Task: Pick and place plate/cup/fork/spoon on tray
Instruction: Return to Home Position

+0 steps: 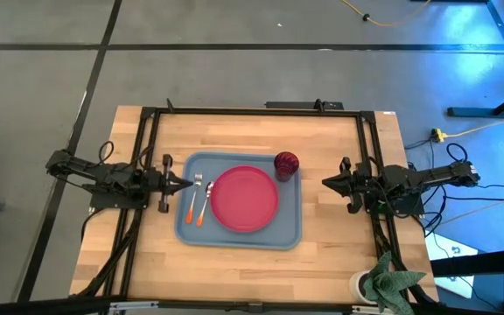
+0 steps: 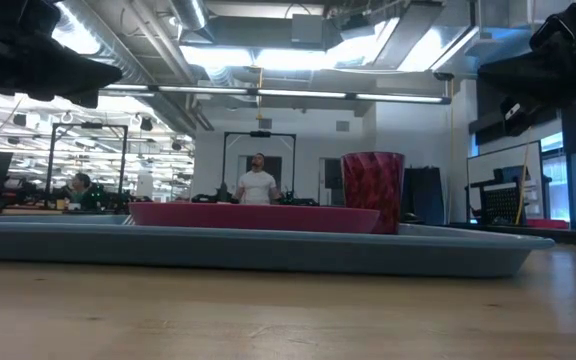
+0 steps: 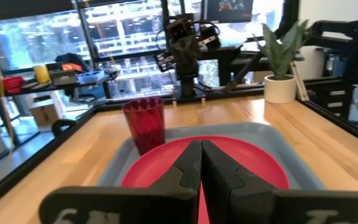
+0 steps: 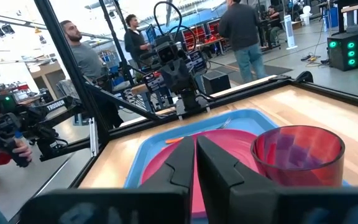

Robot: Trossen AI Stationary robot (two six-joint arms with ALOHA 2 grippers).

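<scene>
1. The tray lies mid-table between the two arms, within reach of both, and holds every task item.
2. The plate sits flat in the tray's centre, taking most of its floor, so the smaller pieces go around it.
3. The cup stands upright in the tray's far right corner, just beside the plate.
4. The fork and spoon lie side by side on the tray's left strip, beside the plate.
5. The left gripper hangs at the tray's left edge, fingers closed on nothing.
6. The right gripper sits right of the tray, fingers together, empty. Both look withdrawn; the task appears complete.
</scene>
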